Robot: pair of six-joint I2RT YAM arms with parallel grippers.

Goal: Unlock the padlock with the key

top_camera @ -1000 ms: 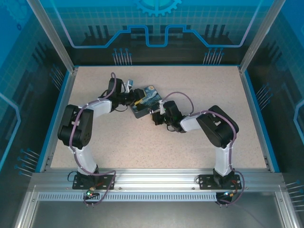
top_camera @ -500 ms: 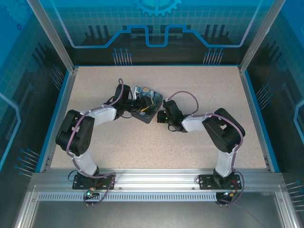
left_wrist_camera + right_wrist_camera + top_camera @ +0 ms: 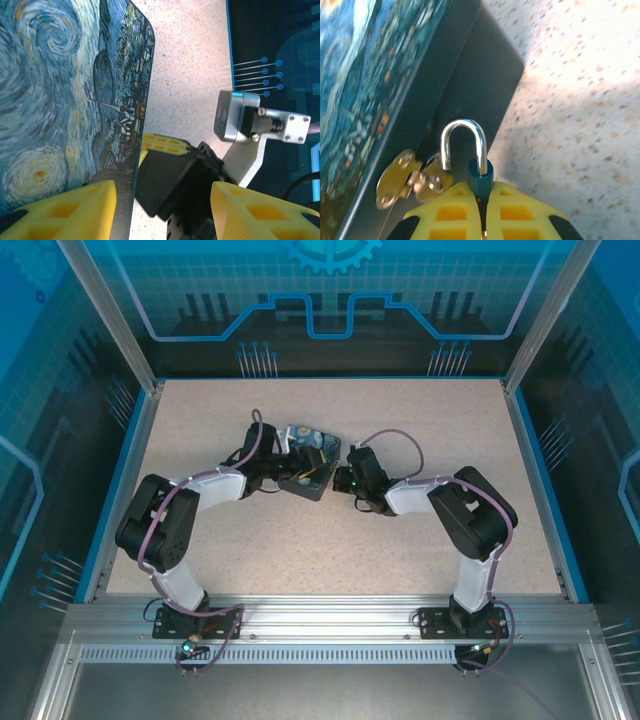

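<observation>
On my right wrist feed, the right gripper sat at the bottom centre of the frame, its yellow fingers pressed together on the blue body of the padlock. The silver shackle arched above them, its left leg free at the end, right beside the brass hasp on the dark side of the painted box. I could not tell whether it hooked the hasp. On the left wrist feed the left gripper stood well open and gripped nothing. Its finger at lower left overlapped the box's printed face, and the other at lower right stood clear of it, with the speckled table showing above. From overhead, both grippers met at the box in mid-frame.
</observation>
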